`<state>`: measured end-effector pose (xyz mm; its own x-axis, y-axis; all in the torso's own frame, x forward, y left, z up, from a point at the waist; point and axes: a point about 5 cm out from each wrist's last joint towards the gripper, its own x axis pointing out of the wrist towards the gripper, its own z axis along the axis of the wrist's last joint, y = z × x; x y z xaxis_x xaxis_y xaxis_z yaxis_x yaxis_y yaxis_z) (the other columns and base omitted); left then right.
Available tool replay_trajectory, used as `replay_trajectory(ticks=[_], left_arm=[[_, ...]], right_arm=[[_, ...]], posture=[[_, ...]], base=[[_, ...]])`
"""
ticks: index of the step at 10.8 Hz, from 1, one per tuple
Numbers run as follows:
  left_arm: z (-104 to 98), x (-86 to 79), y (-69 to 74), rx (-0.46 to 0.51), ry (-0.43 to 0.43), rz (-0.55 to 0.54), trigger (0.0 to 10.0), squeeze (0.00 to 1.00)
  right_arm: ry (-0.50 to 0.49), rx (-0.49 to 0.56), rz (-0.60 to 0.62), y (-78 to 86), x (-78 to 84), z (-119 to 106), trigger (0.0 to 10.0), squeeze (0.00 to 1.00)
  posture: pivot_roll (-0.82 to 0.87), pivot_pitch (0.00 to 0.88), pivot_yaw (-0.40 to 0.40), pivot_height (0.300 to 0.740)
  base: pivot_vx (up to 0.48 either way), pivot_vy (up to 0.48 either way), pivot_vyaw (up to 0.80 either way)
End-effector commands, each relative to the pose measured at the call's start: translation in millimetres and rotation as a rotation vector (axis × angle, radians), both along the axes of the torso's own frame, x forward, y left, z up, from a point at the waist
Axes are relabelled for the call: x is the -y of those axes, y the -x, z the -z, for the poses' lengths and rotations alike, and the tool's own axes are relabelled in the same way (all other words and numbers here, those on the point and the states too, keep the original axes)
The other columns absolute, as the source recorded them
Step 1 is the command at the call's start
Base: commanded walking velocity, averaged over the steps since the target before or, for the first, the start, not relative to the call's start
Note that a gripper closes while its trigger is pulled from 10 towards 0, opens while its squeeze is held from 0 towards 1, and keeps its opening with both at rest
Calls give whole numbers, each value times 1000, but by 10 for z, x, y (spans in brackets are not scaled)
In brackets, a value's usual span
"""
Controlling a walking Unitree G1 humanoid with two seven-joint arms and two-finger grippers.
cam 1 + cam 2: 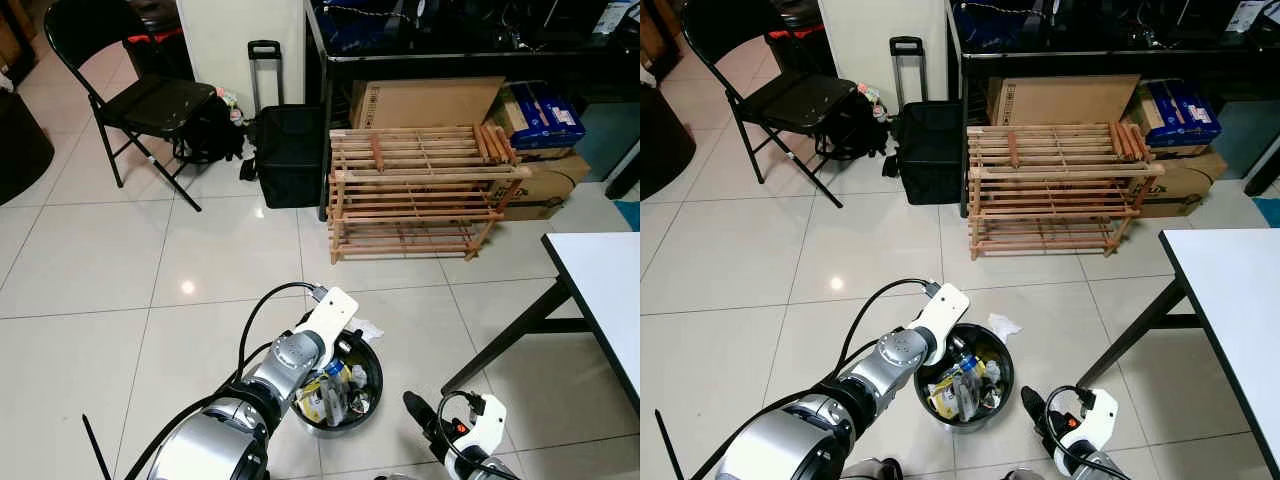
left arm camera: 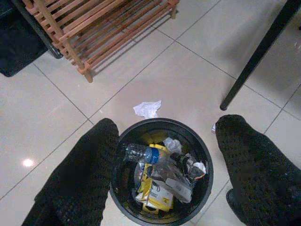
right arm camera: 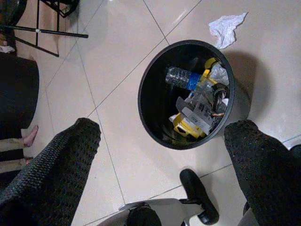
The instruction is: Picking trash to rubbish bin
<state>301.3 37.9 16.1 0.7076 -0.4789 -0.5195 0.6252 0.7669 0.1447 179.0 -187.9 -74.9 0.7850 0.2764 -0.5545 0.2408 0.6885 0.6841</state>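
Tiled floor [image 1: 120,270] | left gripper [image 2: 164,155] spread wide above rubbish bin [image 2: 129,212] | crumpled tissue [image 2: 147,108] just beyond | right gripper [image 3: 160,155] wide too

Left arm [image 1: 880,375] stretched forward and down — left gripper [image 2: 164,155] fingers spread wide. Right gripper [image 3: 160,155] low, fingers wide apart.

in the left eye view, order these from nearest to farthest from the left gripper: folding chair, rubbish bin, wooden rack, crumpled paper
1. rubbish bin, right under the left gripper
2. crumpled paper, on the floor just beyond the bin
3. wooden rack, farther ahead
4. folding chair, far back left
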Motion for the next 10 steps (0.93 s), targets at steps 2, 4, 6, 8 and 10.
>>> replay_trajectory(ticks=[2,4,6,8,10], left_arm=[[-46,46,-19,23,70,-63,10000,0],[123,-490,11,23,24,-229,10000,0],[306,-884,168,0,-33,-329,10000,0],[359,-1091,241,21,-72,-387,10000,0],[450,-1136,394,54,-156,-283,10000,0]], right_arm=[[22,-10,-2,31,21,14,10000,0],[101,-25,3,-11,59,7,10000,0],[125,-14,-27,-72,41,-18,10000,0],[139,-13,-44,-98,28,-27,10000,0],[174,-19,-70,-109,15,-26,10000,0]], posture=[[-105,84,-5,740],[-77,91,-12,740],[-62,94,-21,740],[-52,97,-27,740],[-46,97,-29,740]], base=[[0,0,0],[0,0,0],[0,0,0],[0,0,0],[0,0,0]])
